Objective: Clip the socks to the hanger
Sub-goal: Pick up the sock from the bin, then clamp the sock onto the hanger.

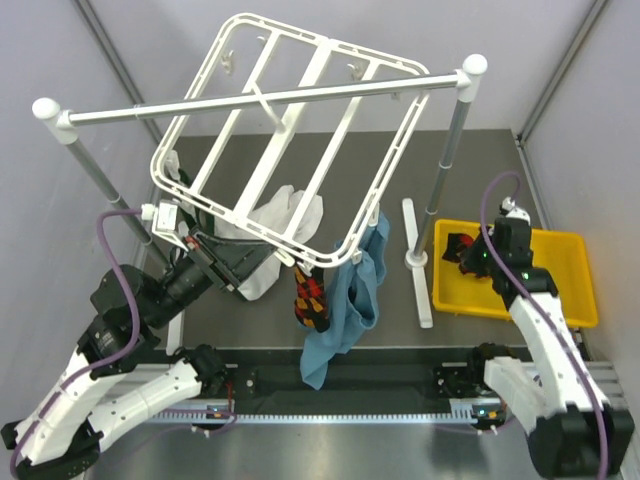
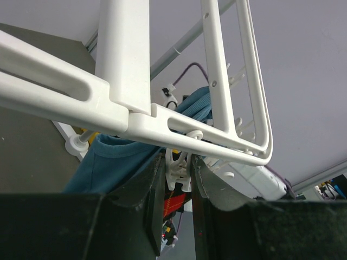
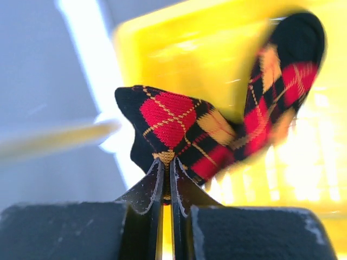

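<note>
The white hanger frame (image 1: 290,130) hangs tilted from the rail. One argyle sock (image 1: 309,296) hangs from a clip at its near edge, beside a teal cloth (image 1: 350,300). My left gripper (image 1: 205,250) is under the frame's near-left side; in the left wrist view it (image 2: 178,173) is shut on a small white clip (image 2: 177,169) under the frame bar (image 2: 162,116), a bit of sock (image 2: 173,206) below. My right gripper (image 1: 470,258) is over the yellow bin and, in the right wrist view (image 3: 166,165), is shut on the second argyle sock (image 3: 217,130).
A silver rail (image 1: 260,100) with white ball ends stands on two posts across the back. A white cloth (image 1: 280,215) lies under the frame. The yellow bin (image 1: 560,290) sits at the right. A white post base (image 1: 415,260) lies left of the bin.
</note>
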You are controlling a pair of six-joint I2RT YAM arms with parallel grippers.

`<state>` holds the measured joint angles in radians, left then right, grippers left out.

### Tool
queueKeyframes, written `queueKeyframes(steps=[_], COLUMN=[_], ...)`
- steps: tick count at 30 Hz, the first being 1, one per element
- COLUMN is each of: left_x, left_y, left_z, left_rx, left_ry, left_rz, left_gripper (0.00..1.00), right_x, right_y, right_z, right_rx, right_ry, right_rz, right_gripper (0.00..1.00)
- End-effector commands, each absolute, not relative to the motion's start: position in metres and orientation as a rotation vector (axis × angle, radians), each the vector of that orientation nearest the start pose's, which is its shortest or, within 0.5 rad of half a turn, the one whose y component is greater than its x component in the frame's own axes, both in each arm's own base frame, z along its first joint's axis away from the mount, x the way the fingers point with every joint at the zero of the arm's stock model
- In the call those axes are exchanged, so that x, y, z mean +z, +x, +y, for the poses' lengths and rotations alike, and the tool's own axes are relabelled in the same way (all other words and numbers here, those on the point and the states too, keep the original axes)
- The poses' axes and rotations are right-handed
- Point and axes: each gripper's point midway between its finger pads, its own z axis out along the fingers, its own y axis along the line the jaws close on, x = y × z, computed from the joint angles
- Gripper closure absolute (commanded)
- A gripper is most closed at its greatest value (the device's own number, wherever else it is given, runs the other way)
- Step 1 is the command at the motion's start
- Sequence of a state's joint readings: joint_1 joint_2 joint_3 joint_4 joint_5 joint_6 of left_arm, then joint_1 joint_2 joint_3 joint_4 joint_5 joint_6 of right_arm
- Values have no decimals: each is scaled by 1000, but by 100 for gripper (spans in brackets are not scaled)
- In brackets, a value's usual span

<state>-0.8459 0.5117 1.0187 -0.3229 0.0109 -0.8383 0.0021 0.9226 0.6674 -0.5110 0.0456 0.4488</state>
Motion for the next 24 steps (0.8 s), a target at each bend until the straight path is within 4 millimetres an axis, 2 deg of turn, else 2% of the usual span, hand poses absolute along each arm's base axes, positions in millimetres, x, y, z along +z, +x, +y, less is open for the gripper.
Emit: queueKeyframes(steps=[1, 2, 5, 7, 10, 12, 13, 15, 16, 19, 22, 24], left_x=[431, 430, 430, 430, 432, 432, 432, 433, 433, 435, 438, 435], left_y=[124, 124, 124, 124, 124, 126, 126, 129, 129, 130, 131, 131], left_z=[-197, -198, -200, -201, -200, -199, -199, -200, -202, -205, -206, -206], left_rx=[-1404, -1405, -1419, -1424, -1422, -1414, -1413, -1411, -1414, -1424, -1431, -1429], left_ry=[52, 51, 50, 52, 47, 38, 36, 26, 27, 31, 26, 20], left_rz=[1535, 1539, 1536, 1537, 1531, 1529, 1529, 1530, 1533, 1537, 1535, 1542], left_gripper=[100, 100, 100, 100, 100, 100, 100, 100, 100, 100, 100, 100], right_x=[144, 159, 179, 185, 201, 224, 241, 263, 282, 313, 326, 325], right_y=[229, 222, 194, 174, 145, 121, 110, 91, 77, 53, 43, 41], right_z=[52, 63, 85, 96, 116, 135, 138, 142, 144, 154, 159, 163], right_rx=[371, 446, 561, 618, 763, 916, 954, 1004, 1040, 1167, 1230, 1273], right_ry=[420, 384, 285, 214, 51, -98, -146, -275, -336, -459, -508, -531], right_rz=[2302, 2275, 2282, 2309, 2301, 2253, 2221, 2175, 2142, 2065, 2024, 2023], right_gripper=[100, 100, 100, 100, 100, 100, 100, 100, 100, 100, 100, 100])
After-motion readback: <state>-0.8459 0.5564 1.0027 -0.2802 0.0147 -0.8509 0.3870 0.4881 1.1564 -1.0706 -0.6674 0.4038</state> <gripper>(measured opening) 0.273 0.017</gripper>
